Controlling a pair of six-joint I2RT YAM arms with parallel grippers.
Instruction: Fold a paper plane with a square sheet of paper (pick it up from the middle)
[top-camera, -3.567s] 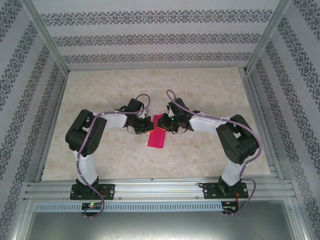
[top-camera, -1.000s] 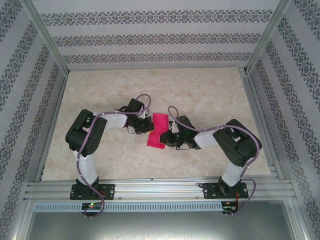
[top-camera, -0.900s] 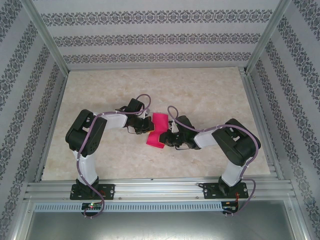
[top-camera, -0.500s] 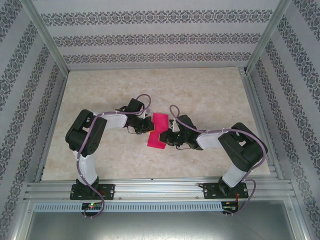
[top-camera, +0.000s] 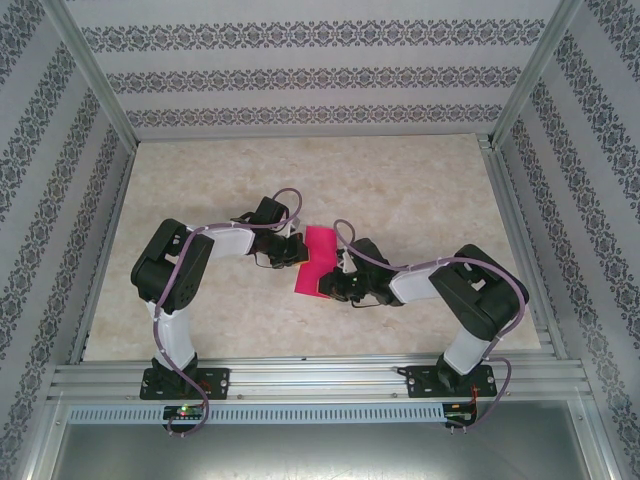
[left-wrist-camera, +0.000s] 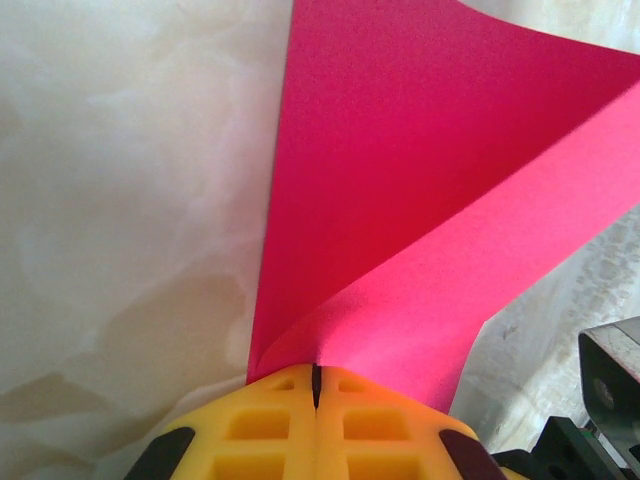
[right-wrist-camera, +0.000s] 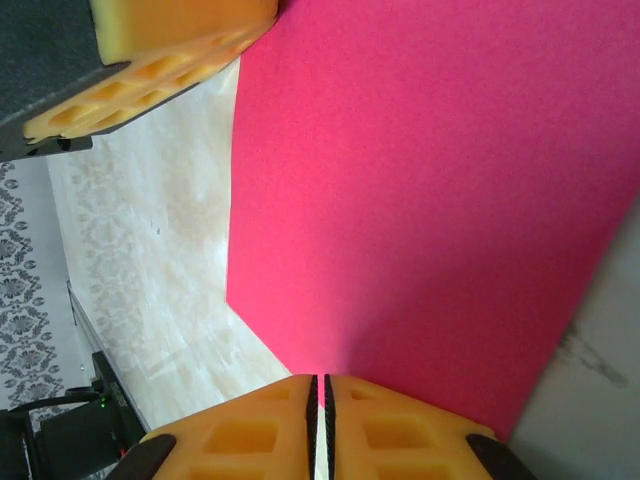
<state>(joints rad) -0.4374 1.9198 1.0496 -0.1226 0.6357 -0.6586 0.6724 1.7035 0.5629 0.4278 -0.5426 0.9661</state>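
Observation:
The square sheet of paper (top-camera: 318, 250) is magenta-pink and lies partly folded on the table between my two grippers. My left gripper (top-camera: 297, 255) is shut on its left side. In the left wrist view the yellow fingers (left-wrist-camera: 270, 420) pinch a raised fold of the sheet (left-wrist-camera: 400, 200), and two layers fan away from them. My right gripper (top-camera: 334, 286) is at the sheet's near right edge. In the right wrist view its jaws (right-wrist-camera: 320, 382) are open by a narrow slit, with the tips down on the edge of the flat sheet (right-wrist-camera: 420, 200). No paper plane is in view.
The marble-patterned tabletop (top-camera: 420, 190) is boxed in by aluminium rails and patterned walls (top-camera: 300, 75). The left gripper's yellow fingers (right-wrist-camera: 170, 50) appear at the top left of the right wrist view. Part of the right gripper's black body (left-wrist-camera: 610, 385) sits at the lower right of the left wrist view.
Earlier the sheet was a narrow strip and the right gripper was at its far end. In the last second the right gripper has crept nearer along the sheet's right edge. The left arm has held still.

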